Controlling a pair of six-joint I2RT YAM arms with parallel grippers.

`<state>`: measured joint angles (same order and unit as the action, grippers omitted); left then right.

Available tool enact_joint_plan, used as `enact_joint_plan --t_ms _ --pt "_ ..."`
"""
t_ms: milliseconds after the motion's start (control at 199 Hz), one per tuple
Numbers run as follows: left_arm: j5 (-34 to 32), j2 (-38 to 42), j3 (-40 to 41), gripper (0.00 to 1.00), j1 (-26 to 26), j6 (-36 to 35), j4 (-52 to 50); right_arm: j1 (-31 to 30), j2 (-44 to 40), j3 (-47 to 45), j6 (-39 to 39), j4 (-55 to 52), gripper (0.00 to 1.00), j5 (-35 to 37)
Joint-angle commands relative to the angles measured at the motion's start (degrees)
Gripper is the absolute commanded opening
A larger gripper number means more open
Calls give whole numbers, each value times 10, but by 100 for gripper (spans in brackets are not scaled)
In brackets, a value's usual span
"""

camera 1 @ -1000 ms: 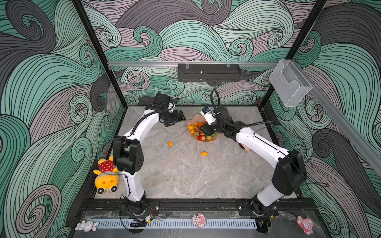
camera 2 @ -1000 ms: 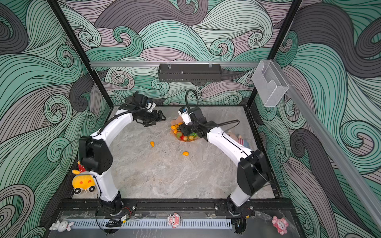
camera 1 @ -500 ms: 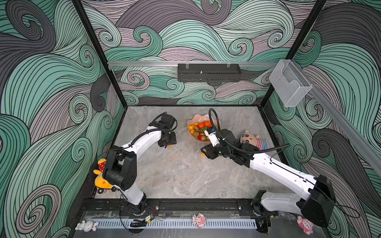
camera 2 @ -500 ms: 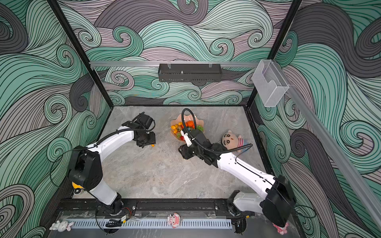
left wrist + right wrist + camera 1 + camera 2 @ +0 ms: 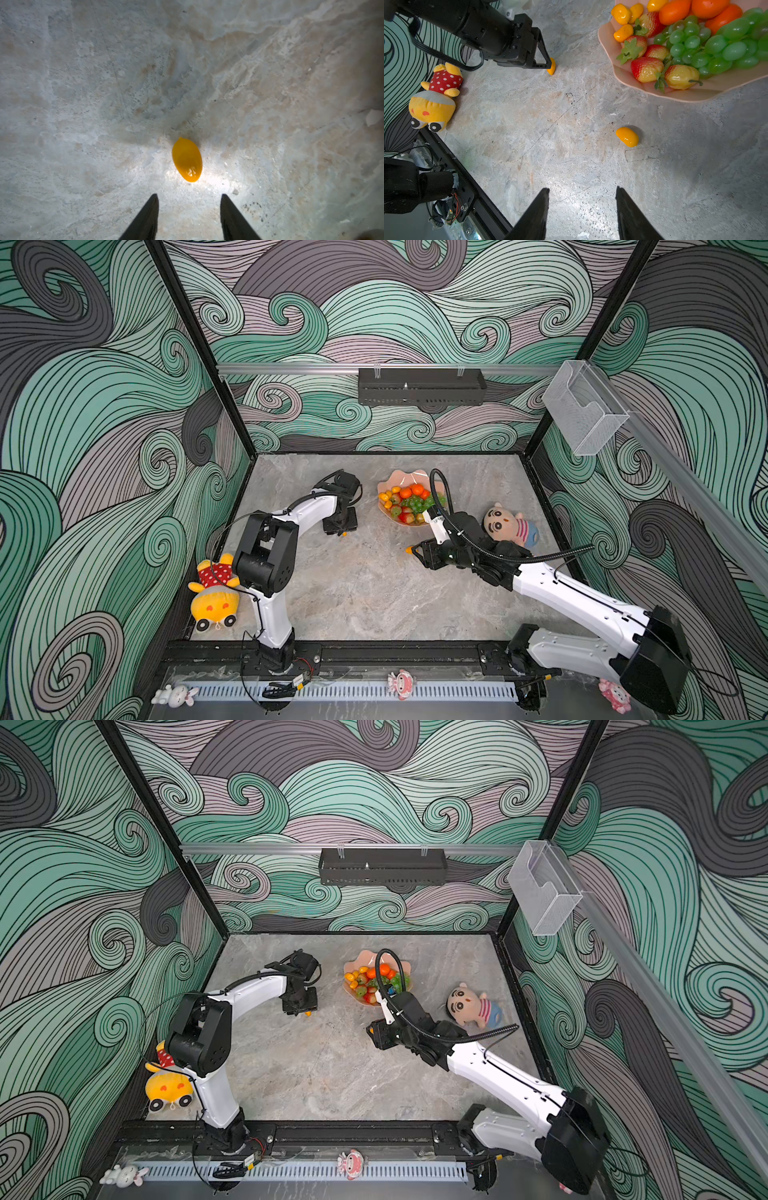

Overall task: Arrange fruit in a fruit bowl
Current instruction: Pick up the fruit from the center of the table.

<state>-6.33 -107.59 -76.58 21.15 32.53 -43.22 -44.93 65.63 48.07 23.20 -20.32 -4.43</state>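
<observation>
Item, left gripper (image 5: 188, 197): no longer at the fruit bowl (image 5: 405, 477), it now hangs over a loose yellow oval (image 5: 187, 160), jaws narrower than a second ago yet apart and empty. You cannot tell whether a tip touches it. Item, right gripper (image 5: 582, 190): likewise off the bowl, jaws apart and empty, with a second oval (image 5: 627, 136) ahead on the table (image 5: 571, 124). The remaining fruit (image 5: 695, 41) lies in the bowl, so you likely have two pickups left.
</observation>
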Motion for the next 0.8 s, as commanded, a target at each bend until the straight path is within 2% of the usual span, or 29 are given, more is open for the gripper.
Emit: enact_joint_plan --t_ms 0,442,799 --pt "-9 -21 -28 49 -9 -4 -3 0 -10 2 -1 -7 51 14" --pt "14 -73 -50 45 -17 -10 4 0 -34 3 -20 -43 51 19" --pt "24 -102 -56 38 -17 -11 7 0 -40 -5 -23 -44 51 22"
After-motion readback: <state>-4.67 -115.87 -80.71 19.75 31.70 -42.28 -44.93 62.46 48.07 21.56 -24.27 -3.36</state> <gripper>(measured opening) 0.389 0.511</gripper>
